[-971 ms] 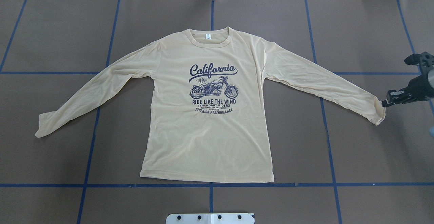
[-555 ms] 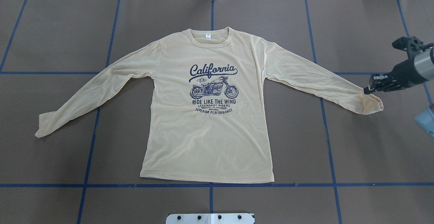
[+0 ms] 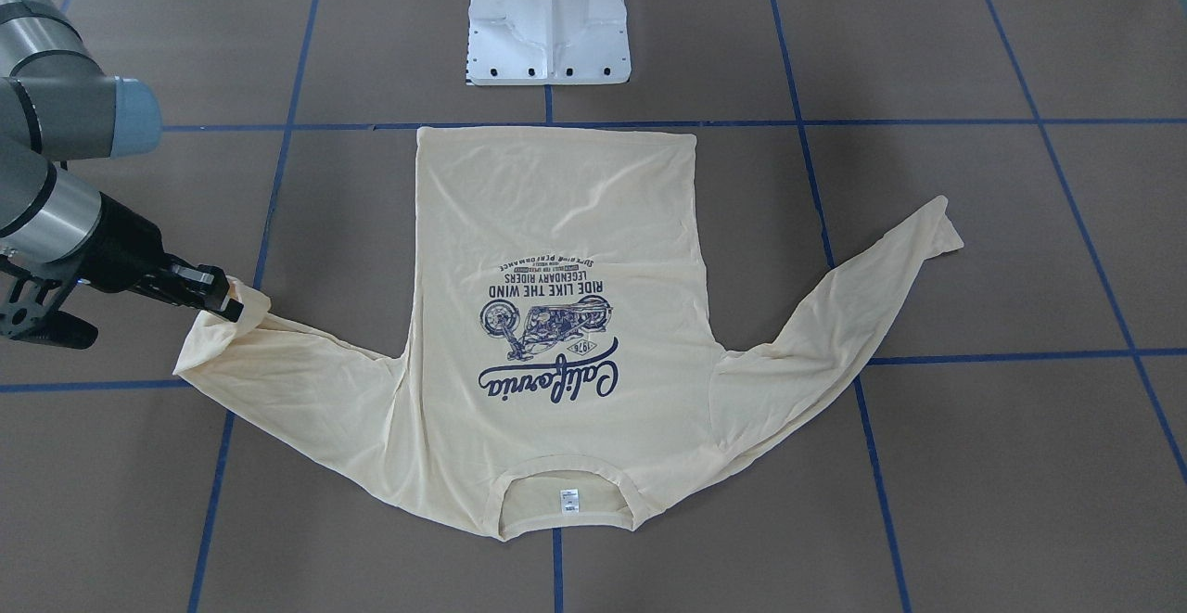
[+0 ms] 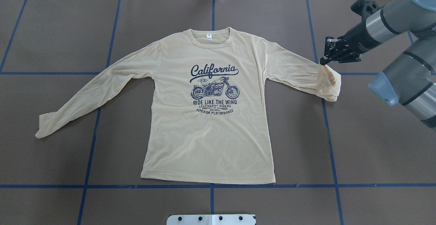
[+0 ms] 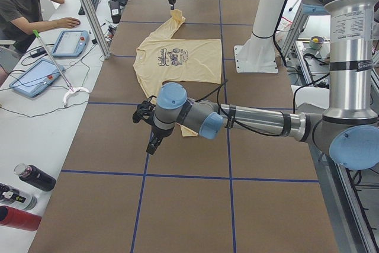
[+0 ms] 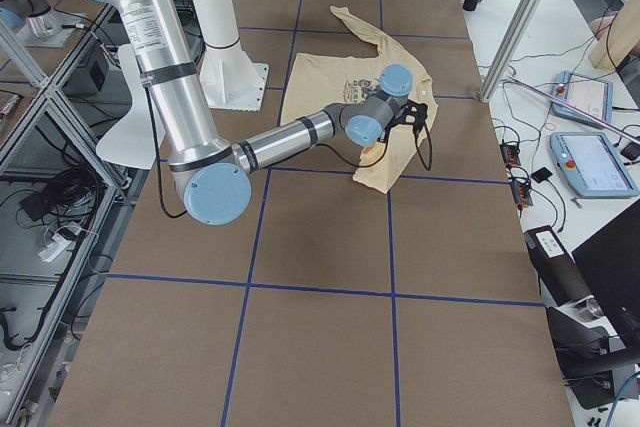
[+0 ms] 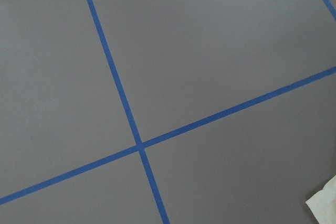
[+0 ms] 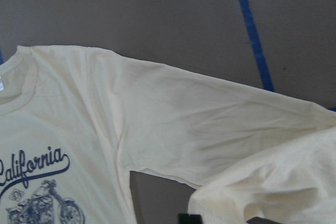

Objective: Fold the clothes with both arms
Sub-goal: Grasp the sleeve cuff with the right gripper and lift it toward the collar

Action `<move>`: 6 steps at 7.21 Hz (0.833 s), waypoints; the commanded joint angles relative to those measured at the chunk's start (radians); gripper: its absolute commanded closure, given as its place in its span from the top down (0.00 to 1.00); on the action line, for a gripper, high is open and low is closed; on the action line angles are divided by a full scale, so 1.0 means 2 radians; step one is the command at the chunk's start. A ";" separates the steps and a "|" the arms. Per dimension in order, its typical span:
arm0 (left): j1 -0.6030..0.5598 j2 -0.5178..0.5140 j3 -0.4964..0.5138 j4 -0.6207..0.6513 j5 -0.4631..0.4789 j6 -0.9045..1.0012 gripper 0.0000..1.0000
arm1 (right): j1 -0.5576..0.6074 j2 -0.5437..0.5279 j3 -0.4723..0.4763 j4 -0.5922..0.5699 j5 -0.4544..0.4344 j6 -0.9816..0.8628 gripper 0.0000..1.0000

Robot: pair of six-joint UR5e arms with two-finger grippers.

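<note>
- The right hand (image 4: 323,61) was pinched narrow on the cuff of the right-side sleeve (image 4: 301,77). It held the cuff up off the bench (image 4: 374,143), so the sleeve's end sagged in a loose doubled fold.
- The left hand (image 5: 151,145) showed only in the side view from the robot's left, hanging over the bench just beside the end of the left-side sleeve (image 4: 95,95). Whether it was wide or narrow could not be told.
- The T-shirt (image 4: 207,140) lay flat and print up in the middle of the bench, with its neck away from the robot. Its hem ran along the blue tape line (image 4: 102,186) nearest the white pedestal (image 3: 547,29).
- The left-side sleeve lay stretched flat, slanting back toward the robot's side.
- Past the bench's far edge stood a slanted frame post (image 5: 89,13) and a side bench (image 5: 23,122). The side bench carried tablets (image 5: 37,76), and a person (image 5: 23,4) sat at it.
- Bottles (image 5: 35,177) lay at the side bench's near corner.
- Brown bench surface showed on every side of the T-shirt, widest toward both ends.
- The right arm (image 4: 388,20) was cut off by the overhead view's right edge.
- In the left side view, the left arm (image 5: 254,121) crossed in front of the left-side sleeve and hid most of its middle.
- The left wrist view caught only crossing tape and a corner of cream cloth at its lower right.
</note>
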 commanded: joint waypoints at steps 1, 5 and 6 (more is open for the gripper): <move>0.000 0.000 -0.001 0.000 0.000 0.000 1.00 | -0.026 0.065 -0.004 -0.010 -0.015 0.098 0.00; 0.000 0.001 0.000 0.001 -0.001 0.000 1.00 | -0.055 0.183 -0.099 -0.009 -0.087 0.118 0.00; 0.000 0.001 0.000 0.001 -0.001 0.000 1.00 | -0.064 0.221 -0.129 -0.007 -0.107 0.123 0.00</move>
